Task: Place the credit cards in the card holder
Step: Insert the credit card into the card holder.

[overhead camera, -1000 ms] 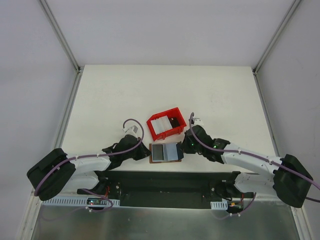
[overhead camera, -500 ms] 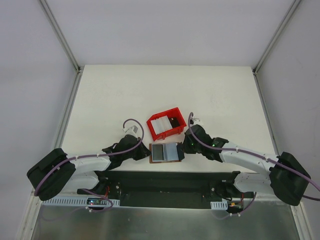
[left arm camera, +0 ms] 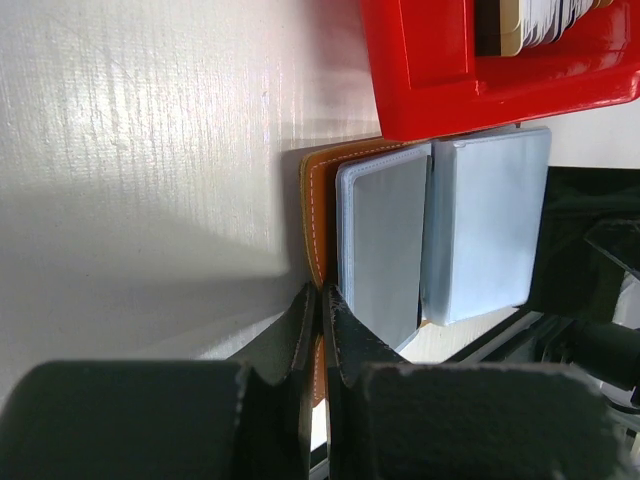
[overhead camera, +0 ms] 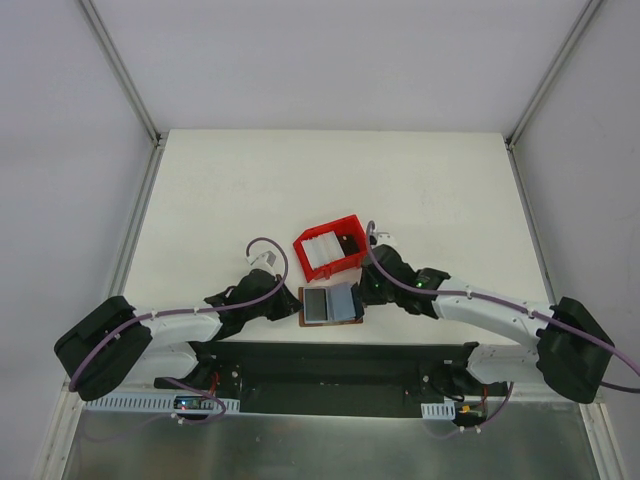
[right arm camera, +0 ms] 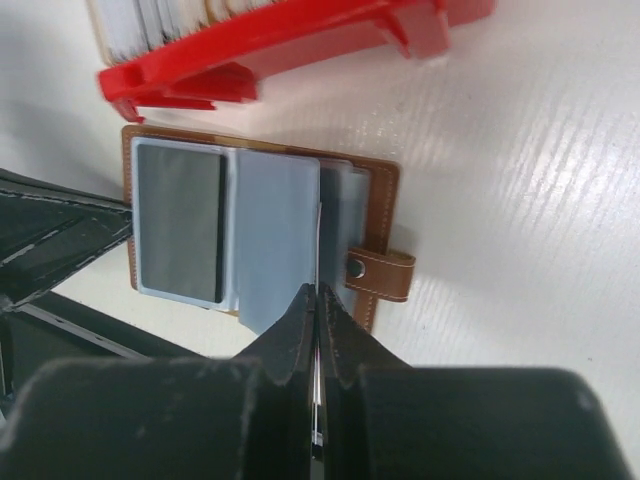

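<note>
While the left tool (left arm camera: 322,292) is clenched on the stitched brown edge of the card holder (left arm camera: 388,240), the right tool (right arm camera: 316,290) is pinched shut on the free edge of one of the holder's sleeve pages. The page is lifted at its outer edge, away from the middle fold. The card holder lies open and flat on the white bench (right arm camera: 520,200), close to the bench's near edge and between the two tools, with its grey-blue sleeves facing up. In the right wrist view the sleeve farthest from the strap shows a dark grey face, and the brown closing strap (right arm camera: 378,272) with its metal snap sticks out from the holder's opposite side. A red plastic tray (overhead camera: 330,245) sits just beyond the holder, its near wall right beside the holder's far edge. Pale cards (left arm camera: 545,15) stand on edge, packed together, inside the tray.
</note>
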